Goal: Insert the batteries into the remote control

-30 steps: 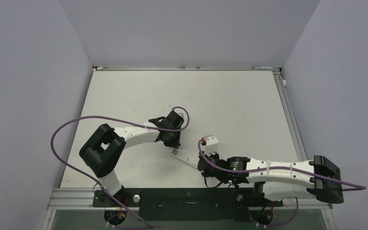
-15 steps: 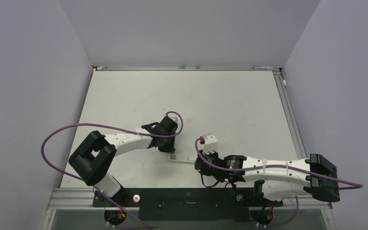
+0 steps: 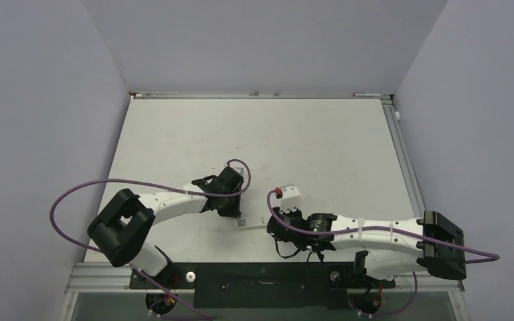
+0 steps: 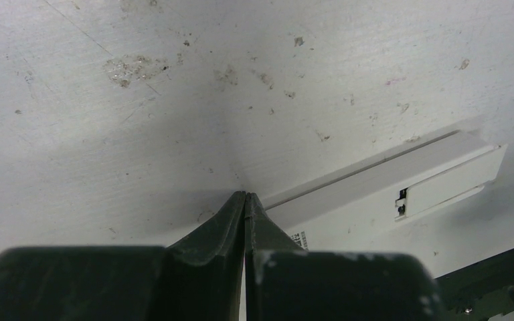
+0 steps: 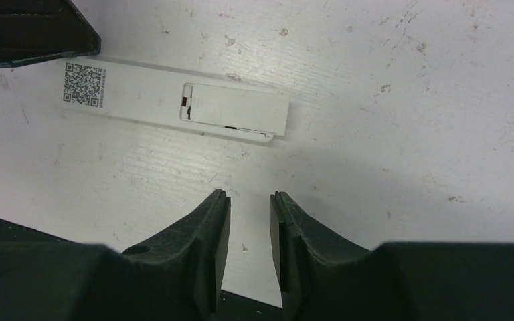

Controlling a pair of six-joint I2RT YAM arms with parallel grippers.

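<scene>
The white remote control (image 3: 253, 225) lies flat on the table, back side up, with its battery cover (image 5: 234, 112) slid partly open and a QR label near one end. It also shows in the left wrist view (image 4: 388, 190). My left gripper (image 4: 245, 195) is shut and empty, its tips at the table by the remote's labelled end; it shows in the top view (image 3: 233, 208). My right gripper (image 5: 249, 195) is open with a narrow gap and empty, a little short of the remote's cover end. The batteries are out of view.
The black mounting rail (image 3: 261, 281) runs along the table's near edge, just behind my right gripper. Purple cables (image 3: 80, 190) loop off both arms. Grey walls close in the table on three sides.
My left gripper has moved left and toward the near edge. The remote has swung from a diagonal to nearly level. My right arm has shifted slightly left.
</scene>
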